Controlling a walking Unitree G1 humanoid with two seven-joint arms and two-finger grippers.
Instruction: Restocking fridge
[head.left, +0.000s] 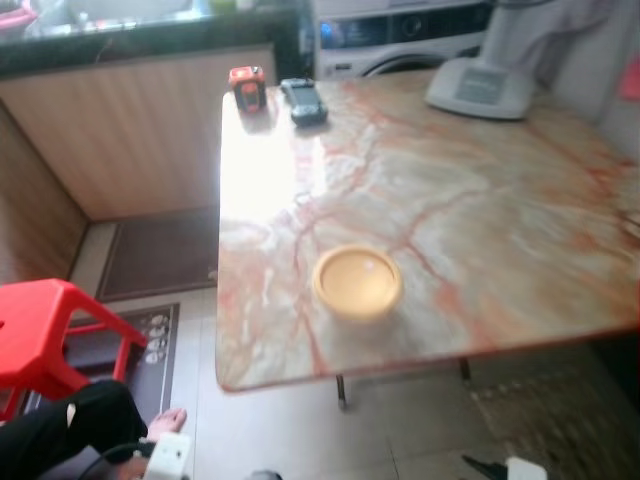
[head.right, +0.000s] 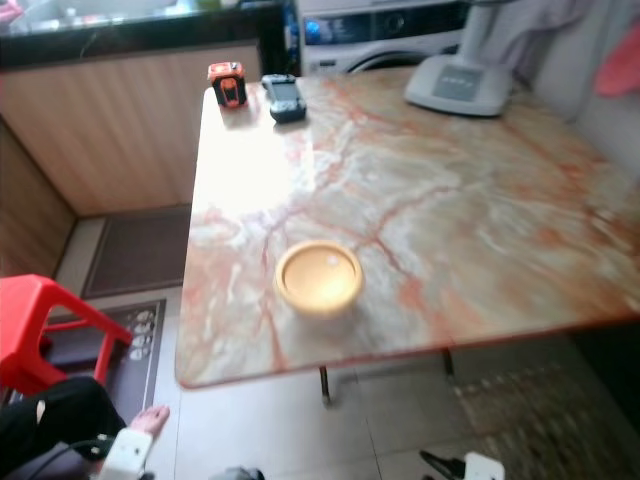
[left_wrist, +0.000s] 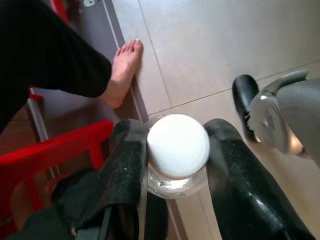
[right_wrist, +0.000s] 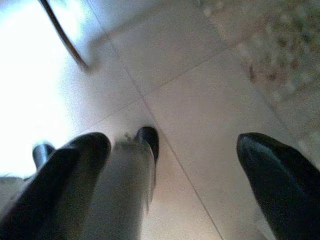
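A: What takes up most of the scene?
B: A marble-topped table (head.left: 480, 230) with reddish veins, standing on a tiled floor (left_wrist: 210, 45). Behind it are a wooden counter front (head.left: 140, 130) and a washing machine (head.left: 400, 45).
A: And beside the table?
B: A red plastic stool (head.left: 45, 330) at its left, and a person's black-trousered leg (left_wrist: 45, 55) with a bare foot (left_wrist: 122, 72) on the floor near a dark mat.
A: On the tabletop?
B: A white appliance base (head.left: 480, 88) at the far right, a yellow bowl (head.left: 357, 282) near the front edge, and at the far left corner a toy car (head.left: 303, 101) just beside an orange tape measure (head.left: 247, 87).
A: The grippers?
B: The left gripper (left_wrist: 175, 165) hangs low over the floor, its fingers closed against a white-capped clear jar (left_wrist: 177, 150). The right gripper (right_wrist: 175, 165) also hangs over the tiles, fingers spread wide, holding nothing.
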